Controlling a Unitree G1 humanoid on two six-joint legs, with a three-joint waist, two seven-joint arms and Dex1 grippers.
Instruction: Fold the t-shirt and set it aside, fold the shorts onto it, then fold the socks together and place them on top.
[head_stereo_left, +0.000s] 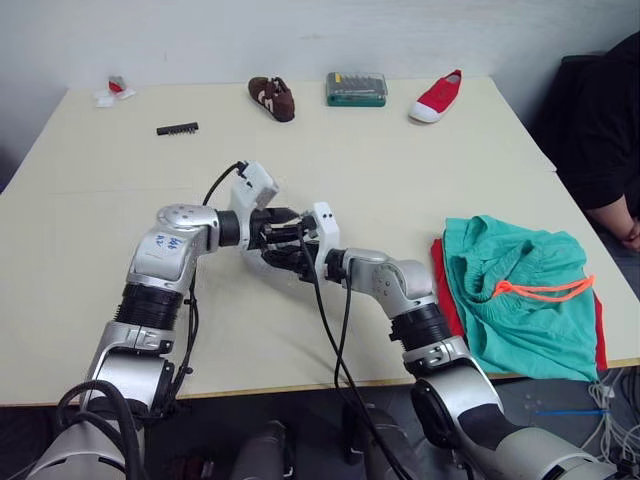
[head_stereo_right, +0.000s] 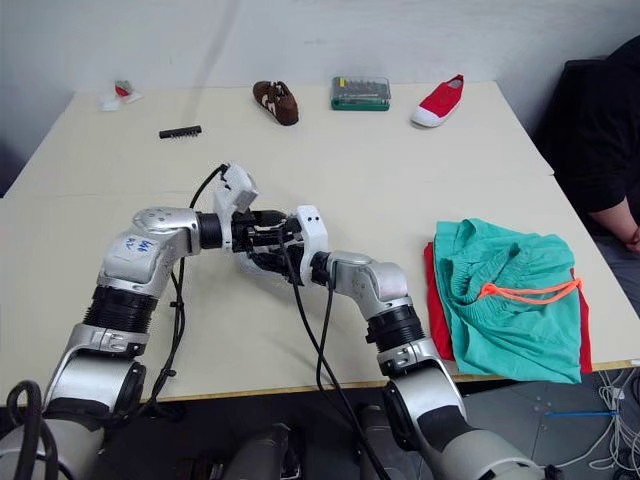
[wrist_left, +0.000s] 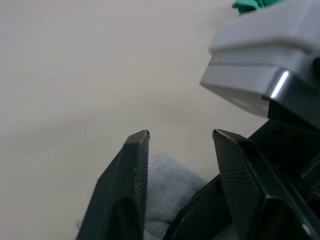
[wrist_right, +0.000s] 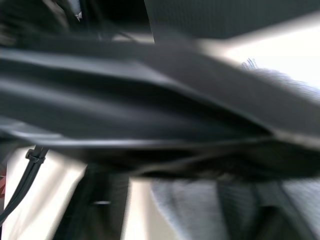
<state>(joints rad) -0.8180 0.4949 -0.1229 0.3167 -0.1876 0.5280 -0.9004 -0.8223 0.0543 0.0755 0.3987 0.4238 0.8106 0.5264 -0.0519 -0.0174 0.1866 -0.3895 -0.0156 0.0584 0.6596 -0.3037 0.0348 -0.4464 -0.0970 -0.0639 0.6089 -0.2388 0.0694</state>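
**Both grippers meet over the grey socks at mid-table**

The left gripper (wrist_left: 180, 134) has its two black fingers (wrist_left: 131, 170) spread apart, with light grey sock cloth lying between them at their base. The right gripper (head_stereo_left: 293, 250) is pressed right up against the left one, the two wrists pointing at each other over the middle of the table (head_stereo_left: 400, 160); in the right wrist view grey cloth lies among its fingers, but I cannot tell whether those fingers are apart or clamped. The socks (wrist_left: 170, 180) sit where the two grippers meet, mostly hidden from the head camera by the black fingers, so how they lie on each other cannot be told.

To the right, near the table's near right corner, the shorts (head_stereo_left: 525, 295) lie on top of the t-shirt (head_stereo_left: 447, 295), teal cloth covering nearly all of the red, which shows as a strip along the left edge and a thin strip at the right. The orange drawstring (head_stereo_left: 545, 291) lies across the shorts.

Along the far edge stand a brown shoe (head_stereo_left: 272, 97), a green case (head_stereo_left: 356, 89) and a red canvas shoe (head_stereo_left: 437, 97), from left to right. Farther left lie a small black strip (head_stereo_left: 177, 128) and a small white and red item (head_stereo_left: 112, 91) at the far left corner. A person's dark sleeve (head_stereo_left: 605, 120) shows beyond the right edge.
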